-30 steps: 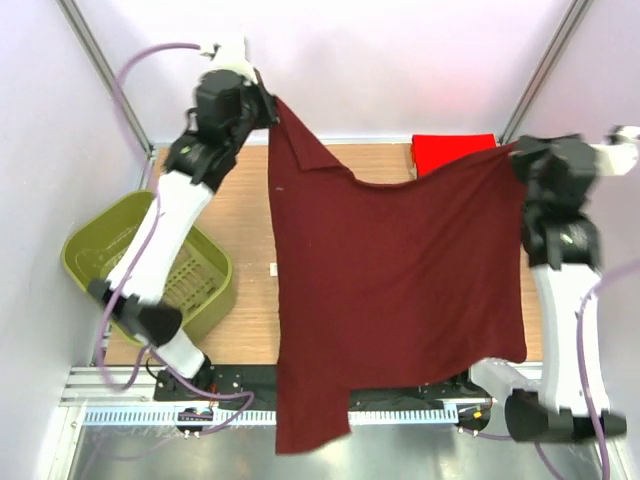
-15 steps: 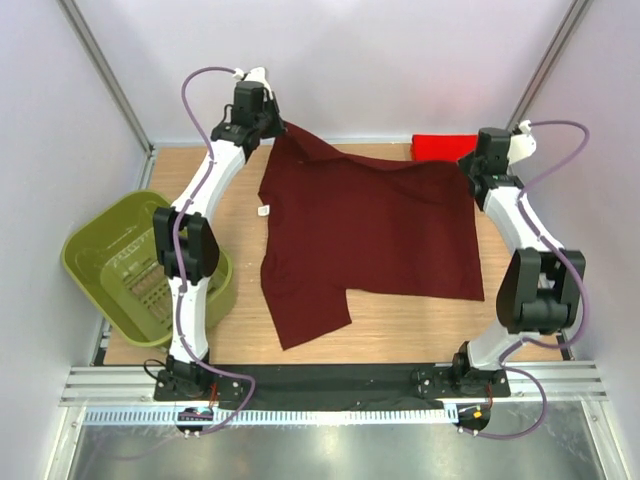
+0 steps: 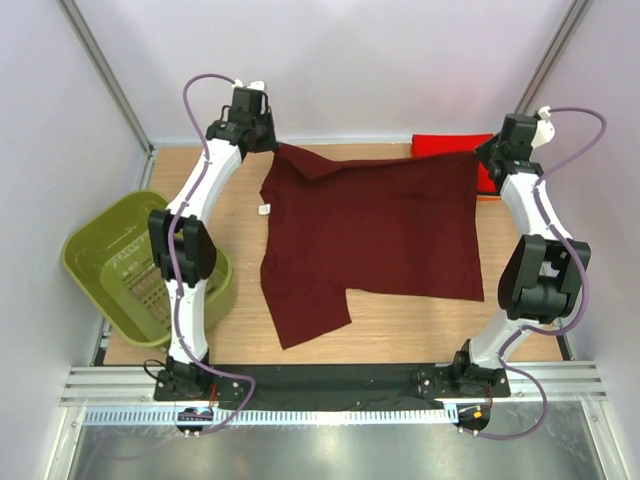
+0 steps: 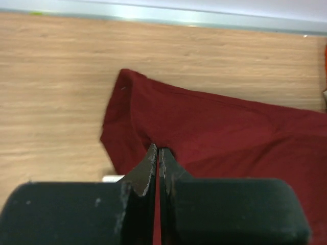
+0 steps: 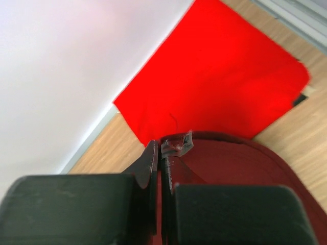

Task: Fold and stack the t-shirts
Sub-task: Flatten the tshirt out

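The top camera looks down over the light wooden table (image 3: pixel 420 320); both wrist cameras sit close above it, all sharing the dark maroon cloth t-shirt (image 3: pixel 370 235).

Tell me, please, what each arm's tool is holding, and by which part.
Both grip the dark maroon cloth t-shirt: the left tool pinches its far left corner, the right tool its far right corner.
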